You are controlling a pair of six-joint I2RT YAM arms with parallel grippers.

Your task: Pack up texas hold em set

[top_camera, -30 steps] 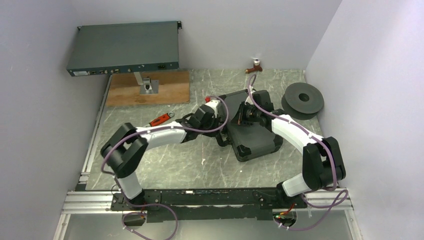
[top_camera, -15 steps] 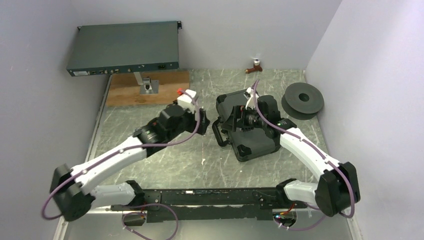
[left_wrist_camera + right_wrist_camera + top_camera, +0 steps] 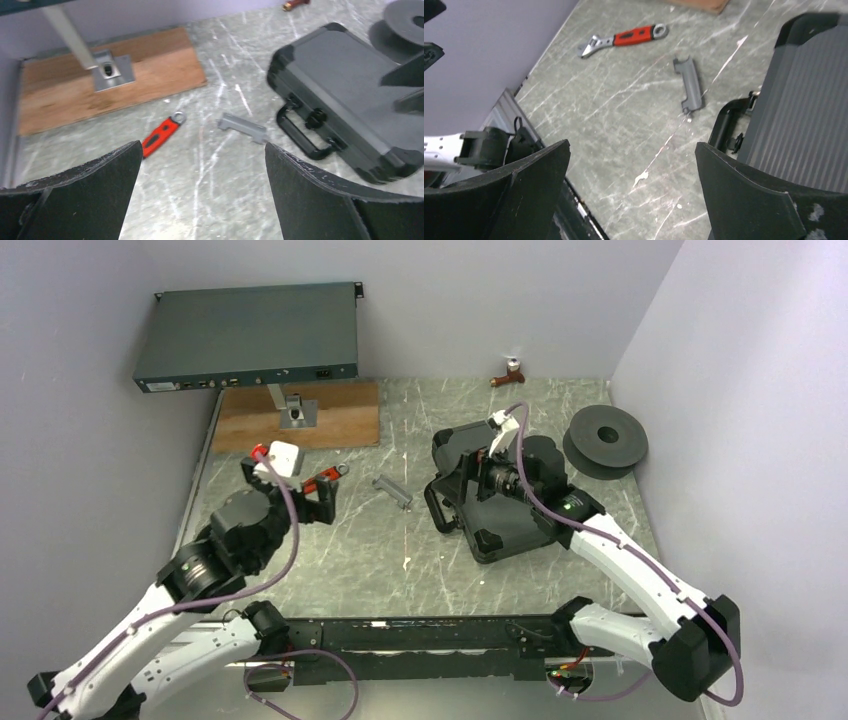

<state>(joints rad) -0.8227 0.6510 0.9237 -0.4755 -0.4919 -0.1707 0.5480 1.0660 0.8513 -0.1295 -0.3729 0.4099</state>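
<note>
- From above, we see the black handled case (image 3: 515, 525) lying shut near the middle of the worktop (image 3: 400, 550), its handle (image 3: 437, 508) turned to the left.
- The right hand (image 3: 472, 475) hangs over the far left part of the case, and the arm hides some of the lid.
- The left hand (image 3: 318, 502) sits well to the left of the case, just beside a red-handled wrench (image 3: 322, 478).
- A small grey bar-shaped piece (image 3: 393, 490) lies on the bare stone between the wrench and the handle, touching neither.
- A dark round spool (image 3: 605, 440) rests to the right of the case. At the back left, a wooden board (image 3: 330, 415) carries a post holding a rack unit (image 3: 250, 337).
- From the left wrist, we see the left hand (image 3: 201, 147) spread wide and holding nothing. Beyond it lie the wrench (image 3: 162, 134), the grey piece (image 3: 242, 127) and the case (image 3: 350, 85), with the board (image 3: 150, 80) further off.
- From the right wrist, the right hand (image 3: 631, 145) is likewise spread wide and holding nothing. The ribbed case lid (image 3: 804, 100) fills the right side. The grey piece (image 3: 690, 85) lies just off the handle (image 3: 724, 127), and the wrench (image 3: 624, 37) lies beyond it.
</note>
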